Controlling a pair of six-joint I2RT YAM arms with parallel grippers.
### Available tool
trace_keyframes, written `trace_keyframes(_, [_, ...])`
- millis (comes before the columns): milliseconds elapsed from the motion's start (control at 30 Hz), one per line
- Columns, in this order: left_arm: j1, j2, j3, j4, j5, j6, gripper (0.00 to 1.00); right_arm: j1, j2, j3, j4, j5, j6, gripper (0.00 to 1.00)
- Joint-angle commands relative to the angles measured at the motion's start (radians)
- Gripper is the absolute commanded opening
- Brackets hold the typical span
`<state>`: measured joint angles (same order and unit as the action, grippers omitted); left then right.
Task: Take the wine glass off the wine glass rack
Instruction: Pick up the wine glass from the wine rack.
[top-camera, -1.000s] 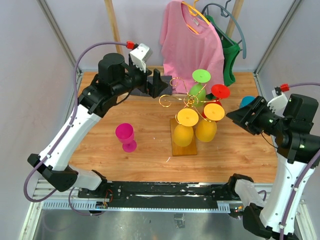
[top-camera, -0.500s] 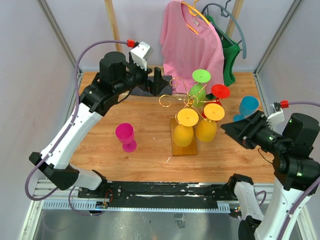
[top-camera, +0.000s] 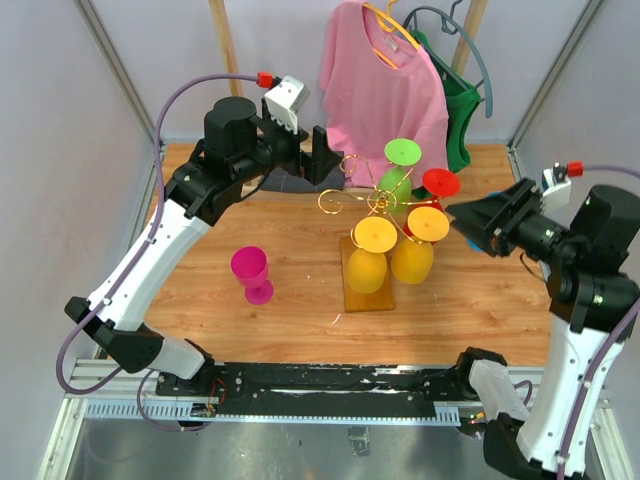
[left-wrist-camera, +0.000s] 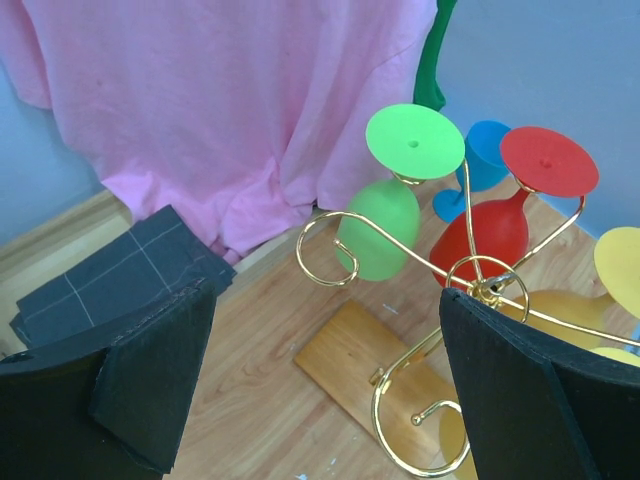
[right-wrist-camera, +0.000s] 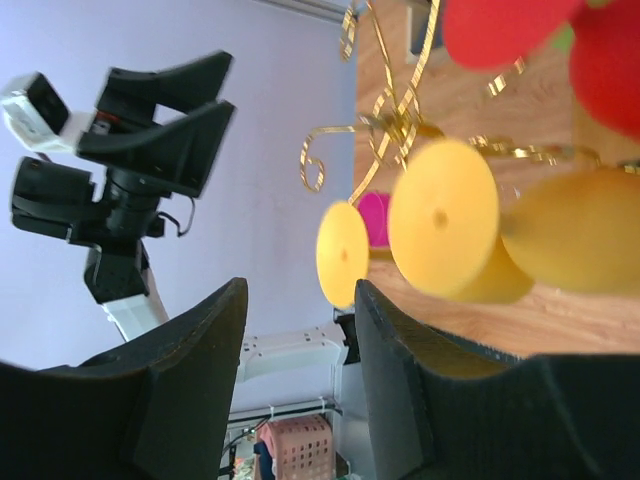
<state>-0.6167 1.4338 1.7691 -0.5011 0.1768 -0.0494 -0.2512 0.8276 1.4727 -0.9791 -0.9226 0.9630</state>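
Pale walls are seen around a wooden bench (top-camera: 480, 300), and a pink shirt (top-camera: 380, 80) is hung at the back. The wine glass rack (top-camera: 366, 296) is stood at the middle of the bench, its wooden base flat on the boards. Four glasses are hung upside down from its gold wire arms: a green glass (top-camera: 398, 182) and a red glass (top-camera: 440, 183) behind, a yellow glass (top-camera: 412, 258) and the other yellow glass (top-camera: 368, 268) in front, close together. A magenta glass (top-camera: 252, 272) is stood well apart on the bench.

The left jaws are spread wide and empty, behind the rack and faced toward the green glass. The right jaws are set about half apart with nothing between them, near the yellow glass but clear of it. No glass is gripped yet.

Several failures can be expected. If a glass is pulled sideways instead of slid along its wire, the light rack could be dragged or tipped. Neighbouring glasses could be knocked loose, since they are crowded. A bowl is judged too broad for half-set jaws, so a slip is likely unless the stem is taken.
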Motion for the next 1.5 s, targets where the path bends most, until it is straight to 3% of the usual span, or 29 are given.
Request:
trace_keyframes(0, [-0.005,-0.003,0.022,0.027,-0.007,0.002,0.99,0.018,0.092,0.075,0.210,-0.053,0.069,0.49])
trace_keyframes(100, [-0.005,-0.006,0.014,0.027,-0.009,-0.003,0.99,0.151,0.167,0.140,0.303,0.026,0.099,0.50])
trace_keyframes(233, [-0.005,-0.020,0.002,0.027,-0.027,0.015,0.99,0.479,0.284,0.243,0.315,0.275,0.068,0.50])
trace_keyframes(300, [-0.005,-0.030,-0.008,0.026,-0.036,0.021,0.99,0.626,0.290,0.241,0.306,0.376,0.062,0.49])
trace_keyframes(367, [-0.005,-0.043,-0.020,0.025,-0.042,0.026,0.99,0.696,0.260,0.219,0.295,0.462,0.063,0.49])
trace_keyframes(667, [-0.005,-0.057,-0.039,0.024,-0.037,0.026,0.99,0.762,0.039,0.026,0.187,0.631,0.155,0.42])
trace_keyframes(967, [-0.005,-0.041,-0.020,0.023,-0.028,0.023,0.99,0.902,0.038,-0.074,0.191,0.701,0.189,0.42])
trace_keyframes(1467, [-0.005,-0.038,-0.019,0.019,-0.026,0.025,0.99,0.909,-0.018,-0.149,0.185,0.751,0.221,0.41])
